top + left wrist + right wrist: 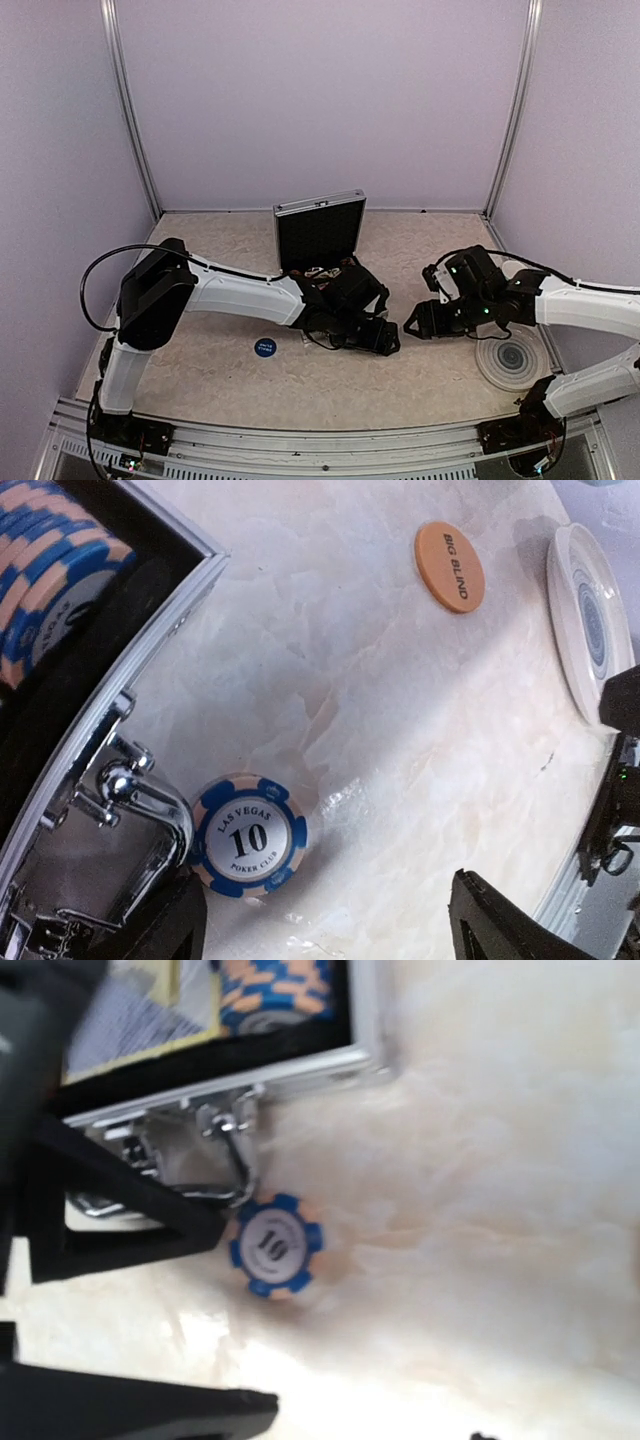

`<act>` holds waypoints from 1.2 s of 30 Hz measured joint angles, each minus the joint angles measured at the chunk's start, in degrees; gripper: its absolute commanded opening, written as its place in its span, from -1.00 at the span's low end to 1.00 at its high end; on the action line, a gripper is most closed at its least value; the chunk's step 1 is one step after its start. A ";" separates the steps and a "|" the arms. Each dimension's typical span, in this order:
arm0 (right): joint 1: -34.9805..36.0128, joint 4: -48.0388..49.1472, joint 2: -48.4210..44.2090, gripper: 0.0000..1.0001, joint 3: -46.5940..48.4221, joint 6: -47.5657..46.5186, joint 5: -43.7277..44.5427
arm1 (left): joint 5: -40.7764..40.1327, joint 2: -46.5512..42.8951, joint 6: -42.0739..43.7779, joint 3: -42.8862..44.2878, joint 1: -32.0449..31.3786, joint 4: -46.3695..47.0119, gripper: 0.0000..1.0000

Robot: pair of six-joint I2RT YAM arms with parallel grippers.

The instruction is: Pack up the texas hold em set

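Left wrist view is showing a blue chip marked 10 lying flat on the worktop. It is sitting just ahead of the left jaws, close beside one finger, and right against the chrome handle of the silver case. The left jaws are standing wide apart and holding nothing. The right jaws are also standing apart and empty, with the same chip lying just off the tip of one finger.

The step in hand is judged to be collecting this loose chip. The next move is calling for one pair of jaws to be lowered over the chip, closed across its edge, and carried over the case rim to the chip row. The handle is crowding the chip, so sliding it clear first is looking advisable.

An orange BIG BLIND button is lying well beyond the left jaws, near the grey coaster. A small blue disc is lying to their left. The case lid is standing upright.

The worktop is showing a pale marbled finish. Plain lilac walls are enclosing it.
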 measured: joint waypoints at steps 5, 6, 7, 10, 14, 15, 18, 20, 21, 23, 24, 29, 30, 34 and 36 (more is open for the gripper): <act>0.00 -2.45 -3.50 0.31 -0.46 -0.26 3.41 | -3.02 3.96 1.22 6.34 -1.14 -3.48 0.57; 0.00 -2.91 -4.44 0.31 -0.87 -0.26 3.91 | -3.69 4.83 1.42 7.82 -1.31 -4.17 0.57; 0.00 -3.26 -5.09 0.31 -1.22 -0.26 4.20 | -4.66 5.77 1.49 9.53 -1.51 -5.09 0.56; 0.00 -3.93 -6.64 0.32 -2.27 -0.26 4.87 | -6.99 7.85 1.68 13.27 -1.90 -7.48 0.52; 0.00 -4.63 -7.65 0.32 -3.15 -0.28 5.57 | -9.44 9.53 1.97 16.31 -2.27 -9.70 0.40; 0.00 -4.79 -7.72 0.32 -3.21 -0.33 5.68 | -9.84 9.75 2.08 16.63 -2.36 -10.05 0.36; 0.00 -4.98 -7.74 0.32 -3.21 -0.52 6.01 | -11.52 10.75 2.89 18.34 -2.69 -11.58 0.26; 0.00 -5.16 -7.74 0.32 -3.21 -0.70 6.23 | -12.57 11.37 3.37 19.21 -2.86 -12.15 0.24; 0.00 -5.25 -7.74 0.32 -3.21 -0.81 6.38 | -13.00 11.54 3.72 19.52 -2.95 -12.44 0.23; 0.00 -5.40 -7.74 0.32 -3.21 -0.98 6.62 | -14.25 11.74 4.57 19.78 -3.37 -13.03 0.23; 0.00 -5.51 -7.74 0.32 -3.21 -1.05 6.69 | -14.88 11.80 4.90 19.82 -3.63 -13.11 0.22; 0.00 -5.64 -7.26 0.32 -3.04 -1.27 6.86 | -17.88 12.28 6.88 20.11 -4.59 -13.53 0.19; 0.00 -5.70 -7.08 0.32 -2.91 -1.27 6.88 | -18.25 12.31 7.23 20.11 -4.83 -13.55 0.18; 0.00 -5.68 -6.75 0.32 -2.58 -1.29 6.91 | -19.26 12.33 8.09 19.76 -5.14 -13.60 0.13; 0.00 -5.68 -6.56 0.32 -2.56 -1.31 6.91 | -19.58 12.15 8.35 19.19 -5.20 -13.38 0.13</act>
